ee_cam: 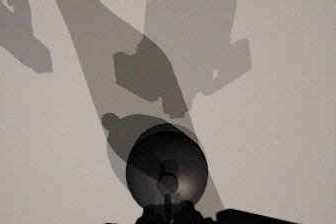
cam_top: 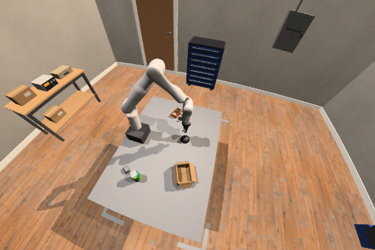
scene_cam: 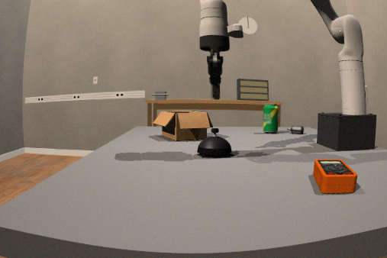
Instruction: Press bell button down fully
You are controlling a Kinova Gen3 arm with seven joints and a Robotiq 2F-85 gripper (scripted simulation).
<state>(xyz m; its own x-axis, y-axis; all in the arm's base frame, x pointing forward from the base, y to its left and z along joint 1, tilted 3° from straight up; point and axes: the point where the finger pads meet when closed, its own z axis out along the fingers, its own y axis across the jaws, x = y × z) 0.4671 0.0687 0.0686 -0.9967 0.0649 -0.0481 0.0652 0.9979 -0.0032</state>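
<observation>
We see the bell [scene_cam: 214, 146], black dome w/ small button [scene_cam: 214, 130] on top, sitting near the middle of the grey counter [scene_cam: 178, 198]. In the wrist view the bell [ee_cam: 167, 167] sits at 6 o'clock of the frame, button [ee_cam: 166, 183] just above the dark jaw tips at the bottom edge. The gripper [scene_cam: 215, 91] hangs straight over the button, well clear of it, pointing down; jaws clenched tight on nothing. From above, the gripper [cam_top: 185, 129] is directly over the bell [cam_top: 185, 139]. Around the bell in the exterior view: open cardboard box [scene_cam: 182, 124] at approx 10 o'clock, green can [scene_cam: 270, 118] at 2 o'clock w/ a small metal part [scene_cam: 297, 130] beside it, black arm base [scene_cam: 346, 130] at 3 o'clock, orange multimeter [scene_cam: 334, 175] at 4 o'clock.
</observation>
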